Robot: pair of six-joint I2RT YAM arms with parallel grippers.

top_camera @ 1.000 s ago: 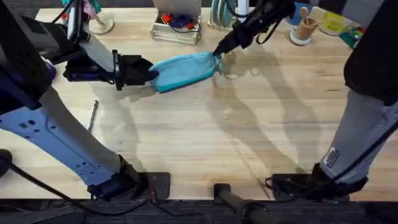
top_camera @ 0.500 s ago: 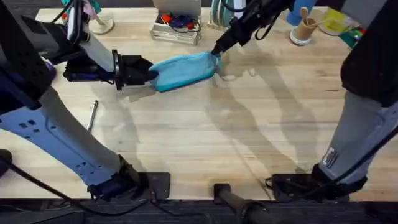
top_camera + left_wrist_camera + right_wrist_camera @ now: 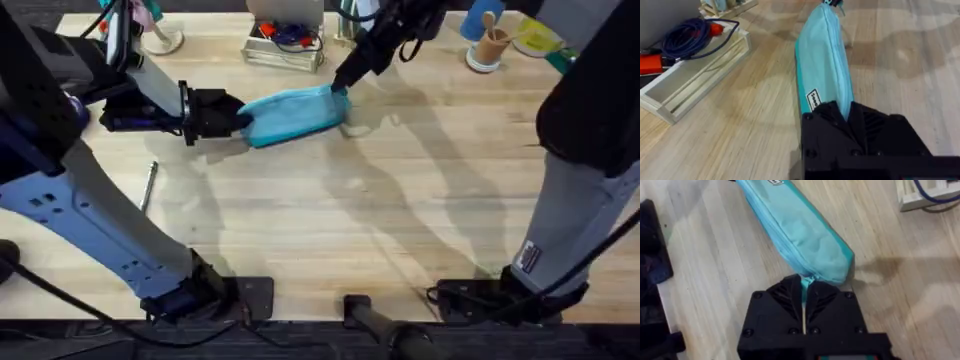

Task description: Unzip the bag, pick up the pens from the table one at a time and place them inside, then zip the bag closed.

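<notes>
The teal-blue bag (image 3: 292, 113) lies on the table (image 3: 380, 220) at the back, held between the two arms. My left gripper (image 3: 236, 117) is shut on its left end; in the left wrist view the bag (image 3: 823, 65) runs away from the black fingers (image 3: 860, 125) clamped on it. My right gripper (image 3: 340, 84) is shut on a thin teal tab at the bag's right end, and the right wrist view shows that tab (image 3: 804, 287) pinched between the fingers below the bag (image 3: 795, 225). A silvery grey pen (image 3: 148, 186) lies on the table at the left.
A white wire tray (image 3: 285, 45) with cables stands just behind the bag, and its rim (image 3: 695, 75) is also in the left wrist view. A cup of wooden sticks (image 3: 490, 45) stands at the back right. Open tabletop lies in front of the bag.
My right gripper has moved slightly left and up, still pinching the bag's right end. The left gripper and the pen have not moved.
</notes>
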